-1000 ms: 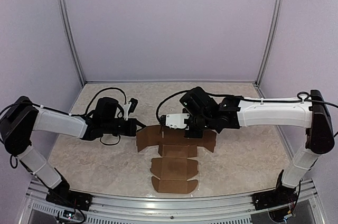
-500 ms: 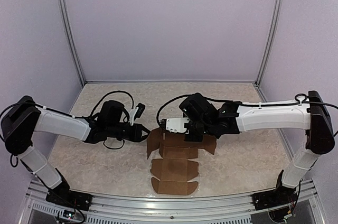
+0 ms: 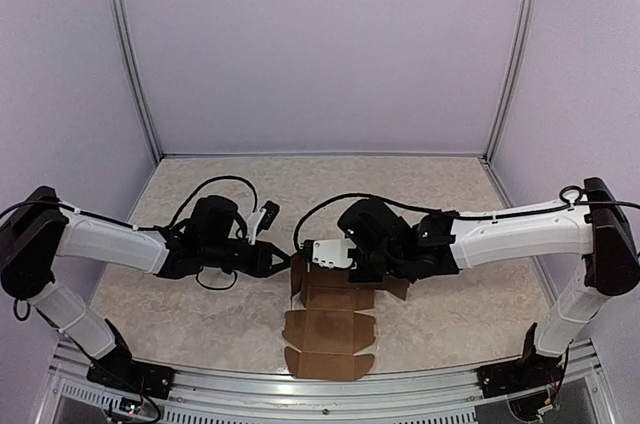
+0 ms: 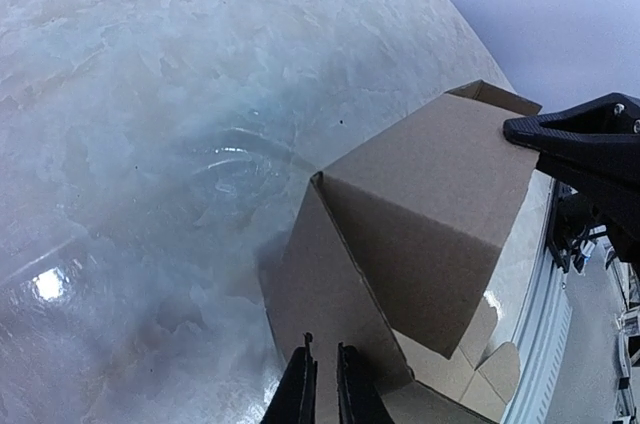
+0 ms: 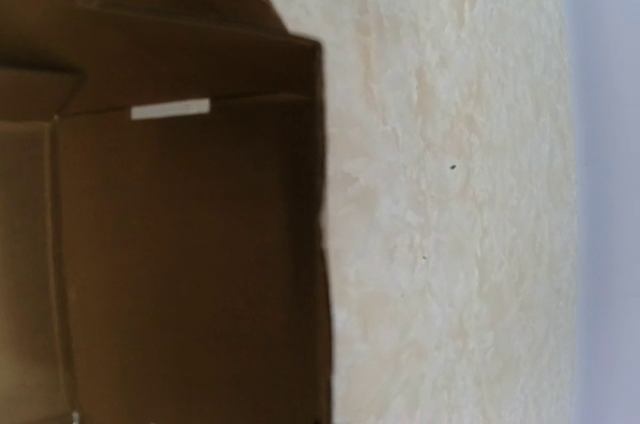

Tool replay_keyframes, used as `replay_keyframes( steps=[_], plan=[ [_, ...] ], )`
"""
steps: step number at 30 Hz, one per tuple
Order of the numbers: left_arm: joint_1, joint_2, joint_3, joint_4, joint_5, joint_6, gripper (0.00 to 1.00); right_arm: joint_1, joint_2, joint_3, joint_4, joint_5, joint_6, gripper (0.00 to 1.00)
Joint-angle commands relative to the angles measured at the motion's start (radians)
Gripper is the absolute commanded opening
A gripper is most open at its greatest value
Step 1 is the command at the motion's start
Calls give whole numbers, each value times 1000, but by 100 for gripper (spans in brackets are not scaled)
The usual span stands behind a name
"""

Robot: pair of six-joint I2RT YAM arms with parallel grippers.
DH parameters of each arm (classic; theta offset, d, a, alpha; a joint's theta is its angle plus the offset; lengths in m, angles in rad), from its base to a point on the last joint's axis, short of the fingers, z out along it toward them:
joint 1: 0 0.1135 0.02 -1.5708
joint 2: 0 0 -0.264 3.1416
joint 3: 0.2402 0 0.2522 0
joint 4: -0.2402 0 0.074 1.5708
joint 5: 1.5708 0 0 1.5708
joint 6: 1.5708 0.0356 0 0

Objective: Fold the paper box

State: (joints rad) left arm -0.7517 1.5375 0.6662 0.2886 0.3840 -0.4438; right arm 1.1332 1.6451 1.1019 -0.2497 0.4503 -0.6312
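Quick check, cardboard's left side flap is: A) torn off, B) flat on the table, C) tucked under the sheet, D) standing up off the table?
D: the left flap rises steeply from the table, while the near flaps lie flat.

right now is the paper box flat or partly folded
Partly folded: in the left wrist view one side panel of the paper box stands raised off the table; the top view shows its near flaps lying flat.

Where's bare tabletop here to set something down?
Free: the far strip of table by the back wall, and near patches either side of the paper box. Crowded: the middle, where left gripper and right gripper meet at it.
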Motion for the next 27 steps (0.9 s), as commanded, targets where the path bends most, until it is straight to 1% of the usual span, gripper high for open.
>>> replay_keyframes(
  steps=[1,9,21,24,27],
  plan=[
    [-18,-35,-49,8,-17,-11,10,43,-45,-63,93,68,-10,0],
    [-44,-70,-86,23,-19,-22,10,115,-58,-173,268,191,-73,0],
    [-89,-109,-98,22,-35,-20,11,194,11,-290,593,428,-200,0],
    [-102,-112,-111,43,-37,-13,13,207,26,-307,659,449,-215,0],
    [-111,-105,-118,61,-38,-4,16,213,37,-312,683,457,-220,0]
  ],
)
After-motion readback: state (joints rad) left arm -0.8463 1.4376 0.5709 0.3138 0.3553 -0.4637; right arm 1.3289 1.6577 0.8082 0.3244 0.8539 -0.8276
